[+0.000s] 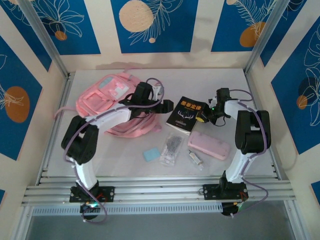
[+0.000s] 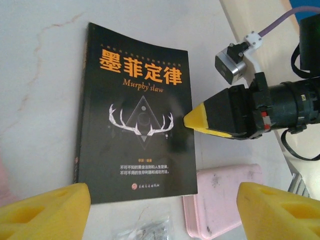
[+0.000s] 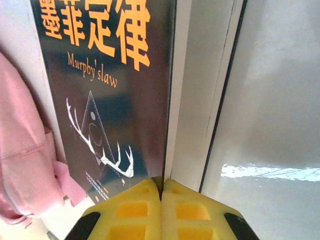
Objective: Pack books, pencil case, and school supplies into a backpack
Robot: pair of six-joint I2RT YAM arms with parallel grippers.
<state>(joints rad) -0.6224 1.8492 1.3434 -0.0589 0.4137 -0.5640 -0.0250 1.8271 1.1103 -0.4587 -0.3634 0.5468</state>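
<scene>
Black-covered book flat on white table, just beside pink backpack; right gripper shut, yellow tips touching book's right edge; left gripper spread wide above book, empty; pencil case nearer the bases

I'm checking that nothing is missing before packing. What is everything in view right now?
backpack: one, pink, far left of table.
book: one cover seen, black with orange title, centre, beside backpack.
pencil case: one, pale pink, nearer than book.
pad: one, light blue, near centre.
clear bag: one, dark bits inside, beside pad.
tube: one, whitish, beside pencil case.
table: one, white.
left gripper: open, above book.
right gripper: shut, at book's right edge.
</scene>
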